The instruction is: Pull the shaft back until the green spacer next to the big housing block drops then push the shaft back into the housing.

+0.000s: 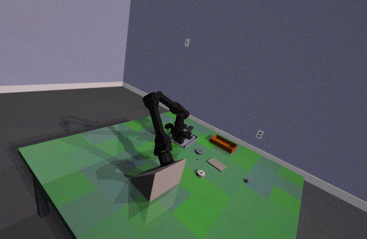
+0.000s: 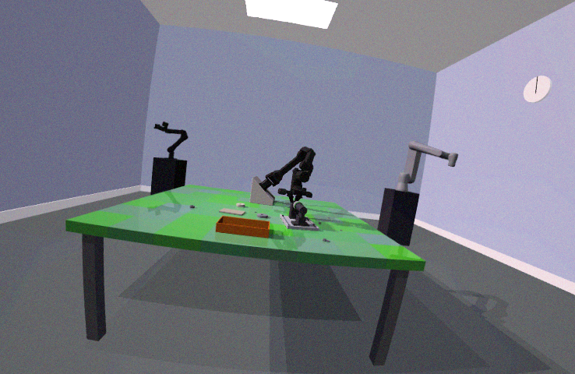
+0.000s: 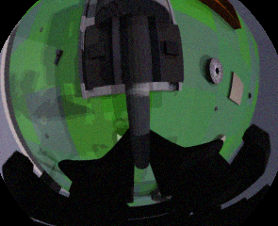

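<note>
Shaft (image 3: 139, 113), dark and smooth, juts from the housing block (image 3: 98, 52) over the desk (image 1: 203, 202) (image 2: 164, 229) (image 3: 186, 104), and is judged stiff, fairly light and perhaps slippery under a lengthwise pull. Its free end is pinched by the gripper (image 3: 142, 157), a sound place for a straight, slow draw, since a sideways pull could bind it; the green spacer cannot be made out.

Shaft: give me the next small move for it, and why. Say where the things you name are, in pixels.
Probably draw the shaft (image 3: 139, 110) slightly straight back, then check: the hand (image 1: 175, 135) (image 2: 293, 204) (image 3: 137, 130) is shut on it, it sticks out of the housing (image 1: 186, 134) (image 2: 299, 218) (image 3: 99, 61), and I can't make out the green spacer.
</note>
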You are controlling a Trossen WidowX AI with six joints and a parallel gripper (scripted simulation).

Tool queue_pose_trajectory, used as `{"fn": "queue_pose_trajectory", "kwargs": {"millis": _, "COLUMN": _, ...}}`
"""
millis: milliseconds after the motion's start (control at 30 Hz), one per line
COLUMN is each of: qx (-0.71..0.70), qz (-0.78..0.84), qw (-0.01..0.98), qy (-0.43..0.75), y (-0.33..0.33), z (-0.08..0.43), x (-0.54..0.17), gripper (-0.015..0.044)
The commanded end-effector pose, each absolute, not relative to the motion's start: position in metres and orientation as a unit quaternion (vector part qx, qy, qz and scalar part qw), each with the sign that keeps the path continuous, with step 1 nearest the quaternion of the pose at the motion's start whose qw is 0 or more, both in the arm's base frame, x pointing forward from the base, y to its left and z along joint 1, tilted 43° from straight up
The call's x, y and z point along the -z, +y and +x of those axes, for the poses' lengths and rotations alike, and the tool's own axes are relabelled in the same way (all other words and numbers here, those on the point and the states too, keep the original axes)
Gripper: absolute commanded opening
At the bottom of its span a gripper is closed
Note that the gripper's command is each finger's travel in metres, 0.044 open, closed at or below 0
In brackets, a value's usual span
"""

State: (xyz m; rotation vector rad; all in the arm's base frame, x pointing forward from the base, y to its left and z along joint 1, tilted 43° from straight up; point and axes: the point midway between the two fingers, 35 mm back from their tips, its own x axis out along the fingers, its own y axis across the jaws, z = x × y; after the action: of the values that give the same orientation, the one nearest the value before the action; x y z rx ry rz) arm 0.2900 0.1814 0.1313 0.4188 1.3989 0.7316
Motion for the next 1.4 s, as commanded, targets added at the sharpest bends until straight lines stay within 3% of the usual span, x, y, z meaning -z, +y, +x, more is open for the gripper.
{"fn": "queue_pose_trajectory", "kwargs": {"millis": 0, "qx": -0.327, "qz": 0.187, "qw": 0.684, "qy": 0.625, "y": 0.1816, "z": 0.2886, "x": -0.1319, "gripper": 0.0000}}
{"fn": "queue_pose_trajectory", "kwargs": {"millis": 1367, "qx": -0.327, "qz": 0.187, "qw": 0.684, "qy": 0.625, "y": 0.1810, "z": 0.2849, "x": -0.1313, "gripper": 0.0000}}
